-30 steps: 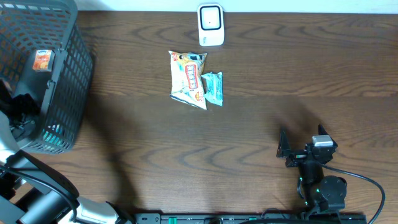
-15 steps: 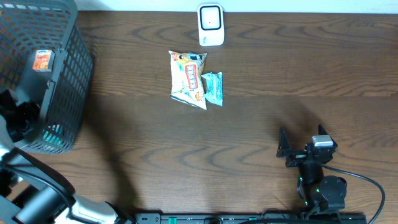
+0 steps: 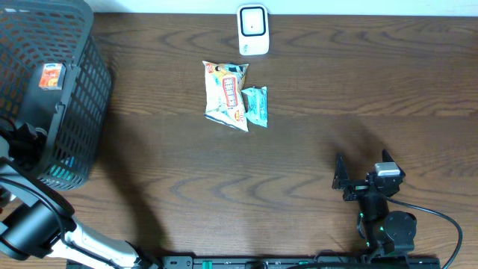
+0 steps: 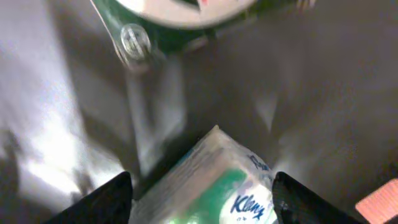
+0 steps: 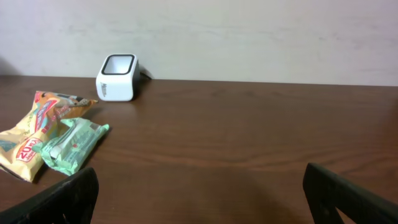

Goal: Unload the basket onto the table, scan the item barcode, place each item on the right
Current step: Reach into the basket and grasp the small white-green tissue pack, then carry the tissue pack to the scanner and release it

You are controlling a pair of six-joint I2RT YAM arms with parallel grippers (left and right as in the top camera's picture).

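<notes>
A clear-wrapped green and white tissue pack [image 4: 214, 186] fills the gap between the fingers of my left gripper [image 4: 202, 190], which is closing on it inside the basket; in the overhead view the mesh hides that gripper. The white barcode scanner [image 3: 253, 30] stands at the far edge of the table, seen too in the right wrist view [image 5: 117, 78]. My right gripper [image 3: 341, 179] rests open near the front right, with only bare wood between its fingers [image 5: 68, 196].
The dark mesh basket [image 3: 75, 90] sits at the far left and holds an orange packet [image 3: 51, 73]. A yellow snack bag [image 3: 225, 95] and a teal packet [image 3: 255, 105] lie side by side below the scanner. A green and white round item [image 4: 186, 12] lies ahead of the left jaws.
The left arm has moved down into the basket, toward its near right corner, and its jaws have narrowed slightly. The right arm and the items on the table have not moved.
</notes>
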